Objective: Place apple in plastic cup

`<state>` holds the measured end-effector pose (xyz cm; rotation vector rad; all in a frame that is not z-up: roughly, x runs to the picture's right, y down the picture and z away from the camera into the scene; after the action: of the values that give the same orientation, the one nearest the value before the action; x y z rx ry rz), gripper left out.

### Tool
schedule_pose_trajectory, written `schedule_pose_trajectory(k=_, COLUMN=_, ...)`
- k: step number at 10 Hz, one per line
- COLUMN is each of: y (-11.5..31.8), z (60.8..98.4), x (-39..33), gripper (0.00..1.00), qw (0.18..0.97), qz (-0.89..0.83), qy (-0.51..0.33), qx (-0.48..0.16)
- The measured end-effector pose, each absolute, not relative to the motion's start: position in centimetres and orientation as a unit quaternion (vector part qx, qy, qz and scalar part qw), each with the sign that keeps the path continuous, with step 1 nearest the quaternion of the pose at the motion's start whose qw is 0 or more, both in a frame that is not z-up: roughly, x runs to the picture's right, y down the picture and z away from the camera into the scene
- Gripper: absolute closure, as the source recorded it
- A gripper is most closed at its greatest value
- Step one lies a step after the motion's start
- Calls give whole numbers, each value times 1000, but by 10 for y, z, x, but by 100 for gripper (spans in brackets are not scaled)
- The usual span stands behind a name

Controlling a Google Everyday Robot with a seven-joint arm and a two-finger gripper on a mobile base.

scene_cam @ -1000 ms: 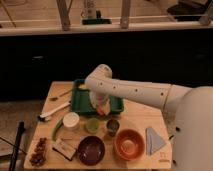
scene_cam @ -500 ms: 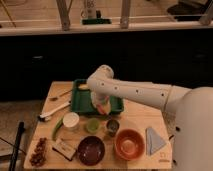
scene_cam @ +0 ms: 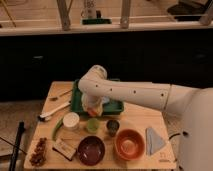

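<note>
The end effector (scene_cam: 95, 106) hangs over the front edge of the green tray (scene_cam: 116, 106), and a red-orange patch that is part of the gripper (scene_cam: 91, 106) sits right at its tip; whether it is gripping the apple cannot be told. The pale-green plastic cup (scene_cam: 92, 125) stands on the table (scene_cam: 140, 117) just below and in front of the end effector, between a white container (scene_cam: 71, 120) and a metal cup (scene_cam: 113, 126).

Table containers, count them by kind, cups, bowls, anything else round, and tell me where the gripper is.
Cups: 2, the plastic cup and the metal cup
Bowls: 2, the dark bowl and the orange bowl
White round container: 1
Total: 5
The gripper is over the green tray, behind the plastic cup.
</note>
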<state>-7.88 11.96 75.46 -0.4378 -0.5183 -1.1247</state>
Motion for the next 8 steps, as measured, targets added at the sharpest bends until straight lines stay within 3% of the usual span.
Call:
schedule_pose_trajectory(k=6, y=151, z=730, x=-100, gripper=100, qw=753, qz=-547, qy=-299, qx=-210)
schedule_pose_trajectory(k=8, y=156, z=729, x=-101, gripper=93, qw=750, qz=-546, qy=-301, qx=-220)
